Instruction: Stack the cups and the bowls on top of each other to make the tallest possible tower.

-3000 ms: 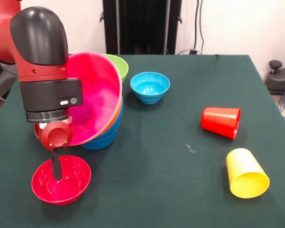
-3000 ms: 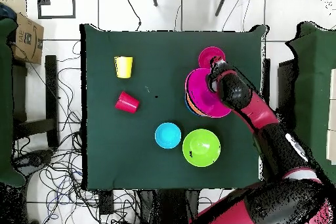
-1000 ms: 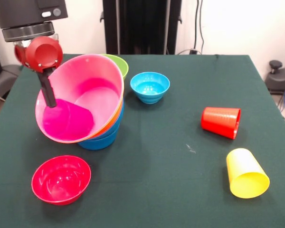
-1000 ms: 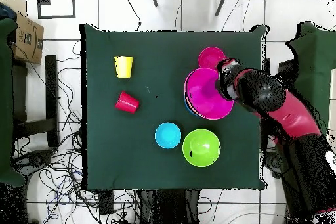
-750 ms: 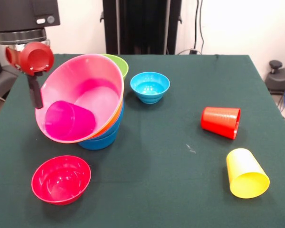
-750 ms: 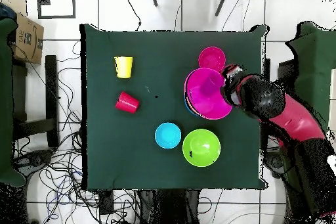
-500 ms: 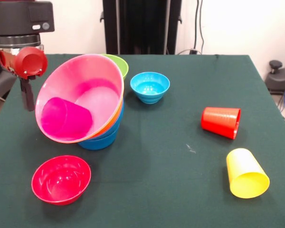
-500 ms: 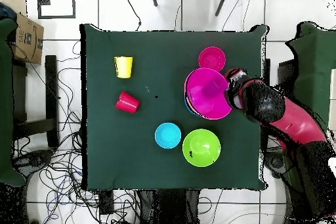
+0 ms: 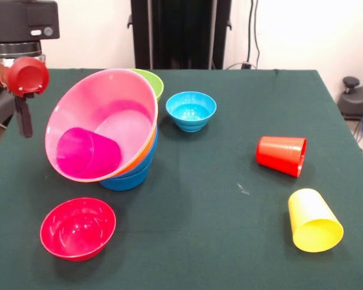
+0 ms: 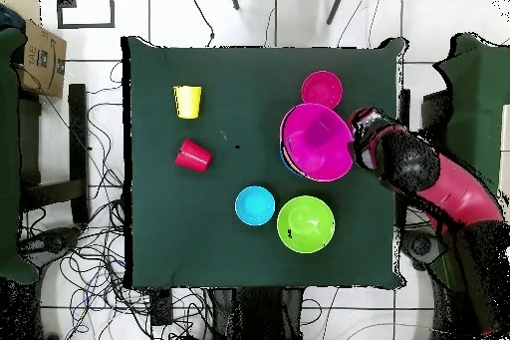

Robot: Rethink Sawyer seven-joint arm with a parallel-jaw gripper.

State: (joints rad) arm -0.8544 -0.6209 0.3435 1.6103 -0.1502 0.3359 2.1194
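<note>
On the green table (image 9: 230, 121), the purple cup (image 9: 88, 153) lies inside the tilted tower (image 9: 109, 130). The gripper (image 9: 24, 124) hangs empty beside it; its opening I cannot tell. Next piece should go in centred, gently.

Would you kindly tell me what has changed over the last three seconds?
The gripper rose from the red bowl and withdrew sideways off the tower. The purple cup now lies in the pink bowl. The other cups and bowls stayed put.

Front camera faces across table (image 9: 230, 121); overhead looks straight down; both share table
</note>
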